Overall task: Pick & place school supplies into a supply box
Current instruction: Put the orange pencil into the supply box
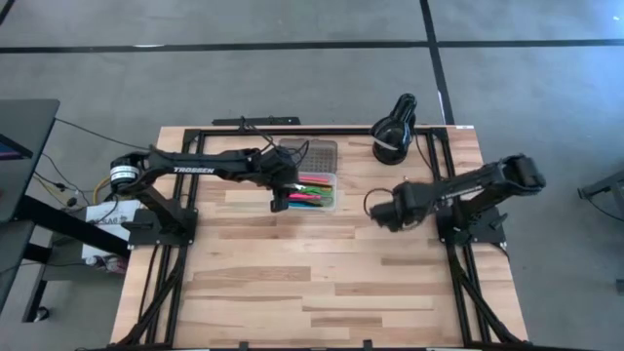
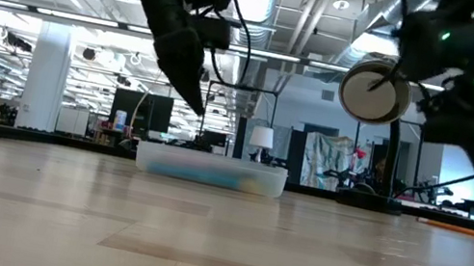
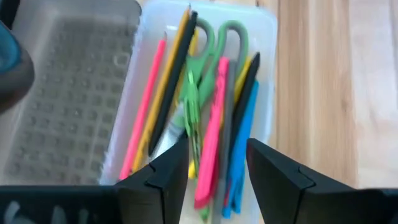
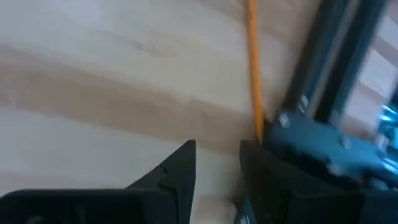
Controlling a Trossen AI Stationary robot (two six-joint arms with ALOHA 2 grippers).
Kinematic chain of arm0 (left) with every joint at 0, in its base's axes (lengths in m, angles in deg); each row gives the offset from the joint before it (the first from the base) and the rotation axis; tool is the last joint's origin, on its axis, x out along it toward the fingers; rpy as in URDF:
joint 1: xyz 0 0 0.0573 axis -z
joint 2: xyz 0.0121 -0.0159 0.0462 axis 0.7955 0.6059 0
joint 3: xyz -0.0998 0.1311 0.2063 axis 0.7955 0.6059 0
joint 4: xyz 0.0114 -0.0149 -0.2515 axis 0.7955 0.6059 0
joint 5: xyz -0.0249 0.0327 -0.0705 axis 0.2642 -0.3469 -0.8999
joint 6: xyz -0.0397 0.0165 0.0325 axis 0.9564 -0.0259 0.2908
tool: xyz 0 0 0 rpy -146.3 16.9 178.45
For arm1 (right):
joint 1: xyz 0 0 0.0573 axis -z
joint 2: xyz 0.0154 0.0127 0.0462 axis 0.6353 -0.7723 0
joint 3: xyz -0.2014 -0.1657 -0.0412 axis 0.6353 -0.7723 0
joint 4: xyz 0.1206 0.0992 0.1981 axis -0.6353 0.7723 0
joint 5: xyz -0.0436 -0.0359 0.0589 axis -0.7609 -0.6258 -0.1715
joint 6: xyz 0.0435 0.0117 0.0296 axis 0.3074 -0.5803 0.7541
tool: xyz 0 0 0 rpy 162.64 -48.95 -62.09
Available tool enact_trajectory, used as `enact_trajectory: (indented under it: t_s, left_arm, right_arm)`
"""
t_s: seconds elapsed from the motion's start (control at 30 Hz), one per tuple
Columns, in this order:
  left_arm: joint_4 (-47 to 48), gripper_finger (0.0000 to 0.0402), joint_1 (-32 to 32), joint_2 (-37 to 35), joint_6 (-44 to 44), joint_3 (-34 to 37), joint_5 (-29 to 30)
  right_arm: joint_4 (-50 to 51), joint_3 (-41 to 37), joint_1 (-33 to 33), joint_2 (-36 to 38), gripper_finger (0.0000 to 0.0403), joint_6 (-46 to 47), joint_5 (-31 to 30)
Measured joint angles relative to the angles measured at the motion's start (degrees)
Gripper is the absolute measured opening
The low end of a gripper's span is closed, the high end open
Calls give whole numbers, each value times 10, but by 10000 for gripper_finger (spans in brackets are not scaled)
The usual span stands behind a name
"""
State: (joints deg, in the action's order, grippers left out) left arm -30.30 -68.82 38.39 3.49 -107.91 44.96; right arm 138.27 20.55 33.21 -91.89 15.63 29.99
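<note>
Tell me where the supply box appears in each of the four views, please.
High view: supply box at the table's far middle, under the left gripper.
Low view: low clear tray at centre.
Left wrist view: fills the middle, supplies inside.
Right wrist view: not in it.
Shared landmark: black desk lamp, also in the low view.

The white word "TROSSEN" stands along the dark forearm of the left robot arm (image 1: 195, 168) in the high view; no other text is legible.

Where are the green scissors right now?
The green scissors lie inside the clear supply box among the pens, just under the left tool, near the table's far edge beside the black lamp.
</note>
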Motion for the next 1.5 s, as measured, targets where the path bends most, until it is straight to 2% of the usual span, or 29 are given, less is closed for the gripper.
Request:
enact_trajectory:
  t_s: [0.3, 0.67, 0.83, 1.33, 1.5]
  left_arm:
    - [12, 155, 5, -13, 22, 0, 0]
    - [7, 155, 5, -14, 41, 0, 0]
    - [6, 155, 5, -14, 45, 0, 1]
    - [-5, 155, 5, -14, 53, 0, 8]
    - [-9, 155, 5, -14, 55, 0, 7]
  right_arm:
    - [-67, -70, 135, 43, 118, -206, -26]
    - [-141, -128, 246, 50, 118, -383, -36]
    - [-175, -144, 286, 49, 118, -401, -5]
    - [-194, -145, 357, 49, 118, -371, 3]
    - [-221, -164, 383, 49, 118, -375, 28]
